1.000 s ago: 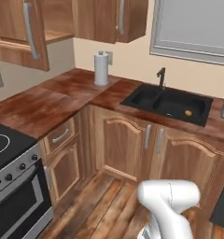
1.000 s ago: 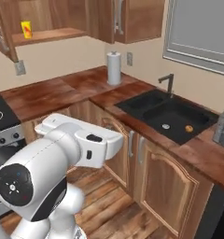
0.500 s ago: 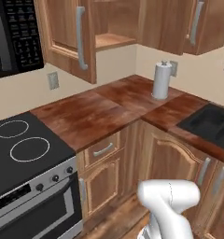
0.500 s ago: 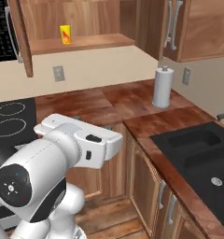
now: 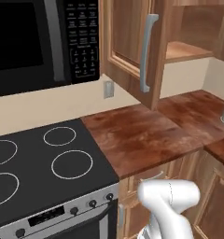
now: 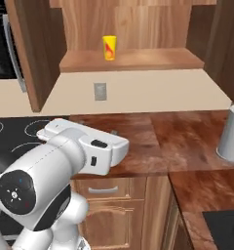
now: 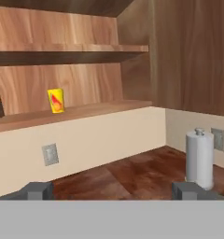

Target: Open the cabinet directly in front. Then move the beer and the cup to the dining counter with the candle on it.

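Gripper [image 7: 112, 191]: fingers [image 7: 37, 190] spread fully apart, holding and touching nothing.
One cup [image 7: 56, 101], upright on the lower shelf of the open cabinet [image 7: 86, 112], above and well beyond the left finger; one paper towel roll [image 7: 199, 158] well beyond the right finger; two wall outlets [image 7: 50, 154].

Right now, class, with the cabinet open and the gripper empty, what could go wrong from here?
1. The cup stands near the shelf's front edge; a clumsy approach by the open gripper might tip it off.
2. The open cabinet door juts over the worktop; the arm could strike it while rising.
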